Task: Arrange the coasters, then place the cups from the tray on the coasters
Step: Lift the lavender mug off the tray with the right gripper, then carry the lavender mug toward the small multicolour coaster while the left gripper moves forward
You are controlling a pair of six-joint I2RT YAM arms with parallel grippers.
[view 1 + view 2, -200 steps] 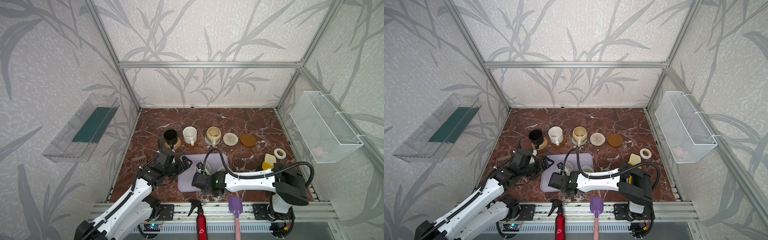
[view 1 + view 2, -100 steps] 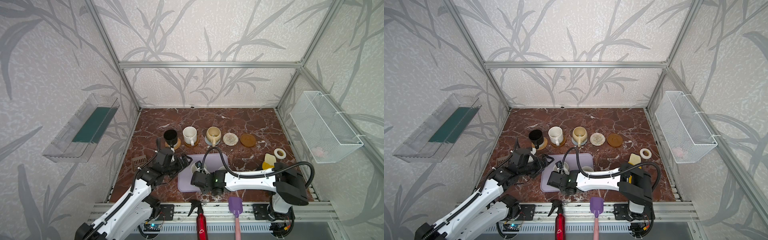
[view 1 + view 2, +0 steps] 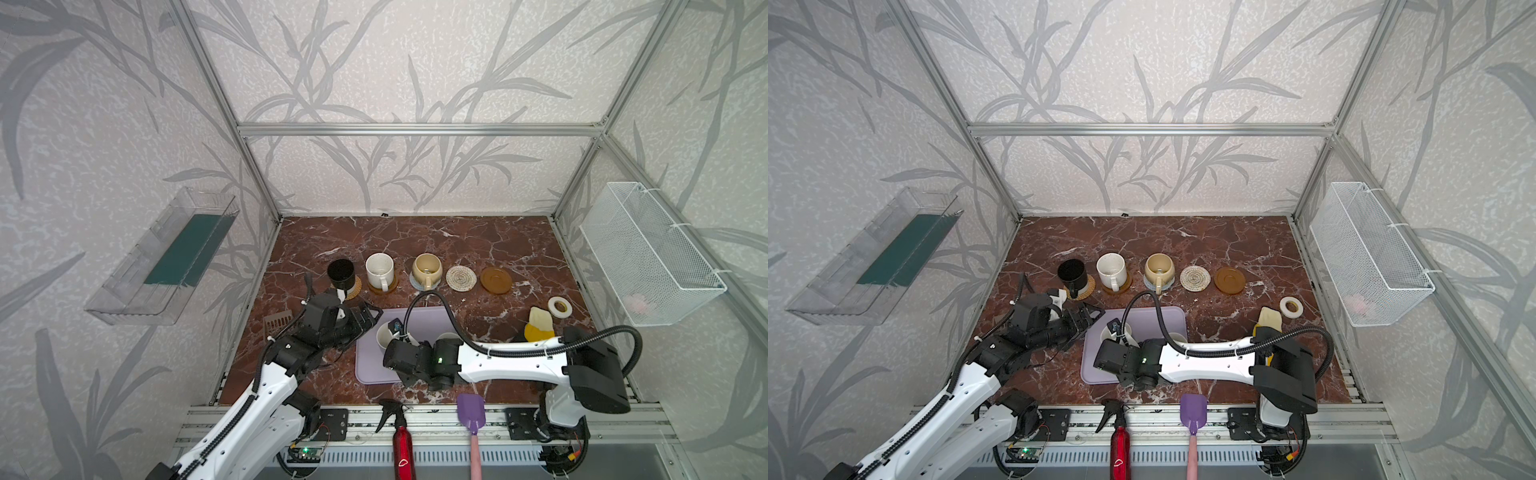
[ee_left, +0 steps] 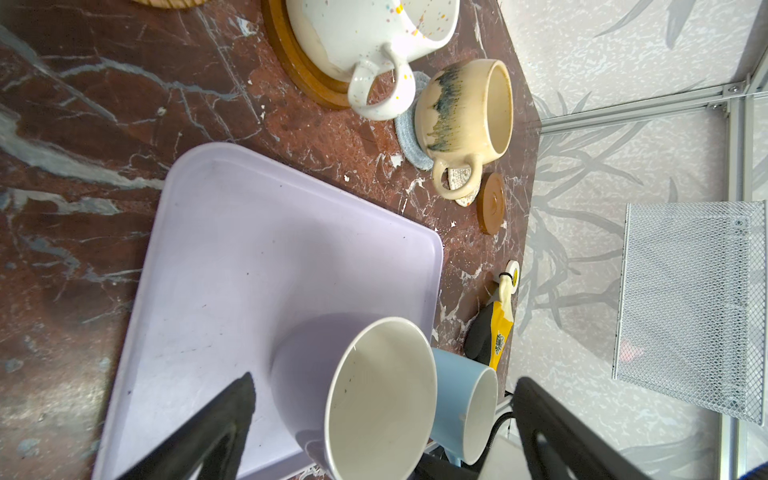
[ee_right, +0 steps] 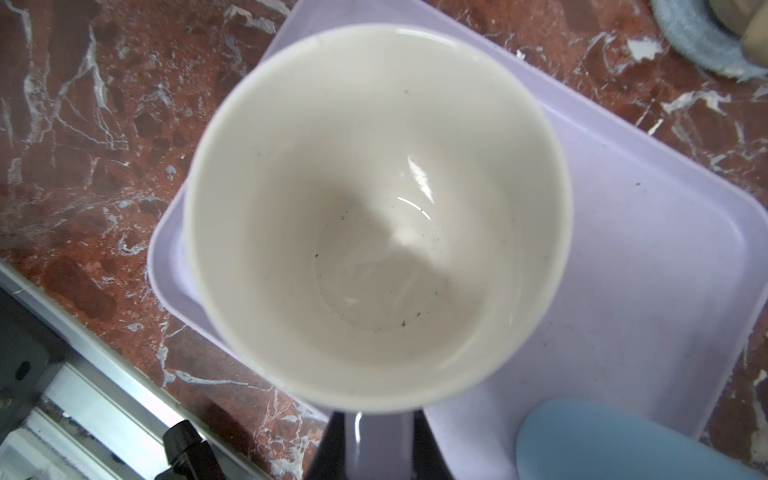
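Lavender cup [image 4: 303, 374] and light blue cup [image 4: 453, 399] lack coasters [image 3: 461, 277]; three others are placed. Right gripper [image 5: 374, 453] pinches the lavender handle [image 5: 376, 430]; left gripper [image 3: 369, 315] stands spread.

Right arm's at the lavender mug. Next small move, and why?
Probably lift the lavender mug straight up off the tray: the right gripper, fingers shut, holds its handle, the blue mug stands close beside, and the cream woven coaster is bare.
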